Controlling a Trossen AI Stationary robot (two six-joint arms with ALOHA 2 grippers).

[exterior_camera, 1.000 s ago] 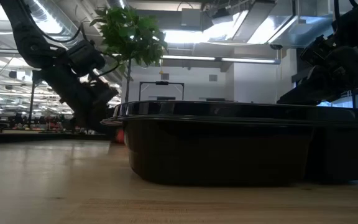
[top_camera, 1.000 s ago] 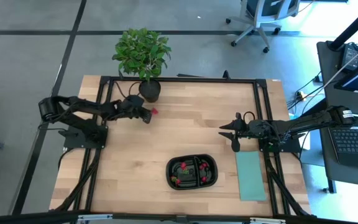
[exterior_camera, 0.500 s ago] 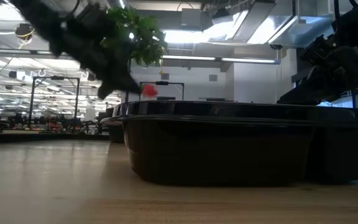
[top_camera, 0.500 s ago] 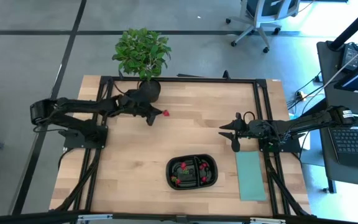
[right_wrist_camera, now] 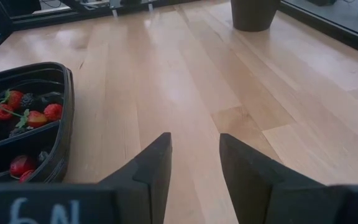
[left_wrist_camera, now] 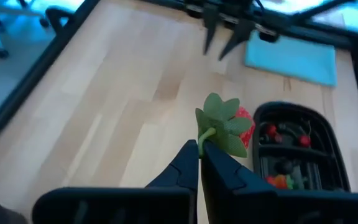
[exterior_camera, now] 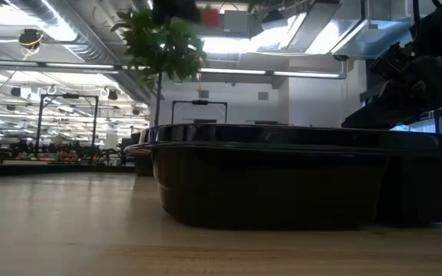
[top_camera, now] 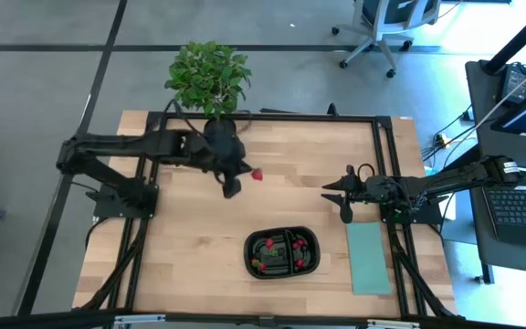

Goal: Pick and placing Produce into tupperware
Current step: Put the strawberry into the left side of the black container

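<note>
Strawberry (left_wrist_camera: 232, 127): one small red piece with a green leafy cap, held aloft in my left gripper (left_wrist_camera: 199, 151). Jaws nearly closed, pinching the stem just under the cap, so the fruit hangs beyond the fingertips. In the high view it sits at the left gripper's (top_camera: 236, 179) tip as a red dot (top_camera: 257, 174), above bare table (top_camera: 290, 146), well apart from the tupperware (top_camera: 282, 253).

Handling, my judgement: light, soft and easily bruised. Stem and cap are the right hold, since squeezing the red flesh would crush it. Risk: the stem is thin, so a quick swing could twist it loose or let it slip.

Tupperware: black, two compartments, near the table's front edge. Several red pieces (right_wrist_camera: 28, 116) already lie inside on both sides of the divider. Carry looks partway done; the release belongs over an open patch of a compartment.

Right gripper (top_camera: 343, 199): waiting beside the teal mat (top_camera: 369, 258), fingers (right_wrist_camera: 151, 163) spread apart, nothing between them.

Potted plant (top_camera: 210, 80) stands at the far edge, behind my left arm.
</note>
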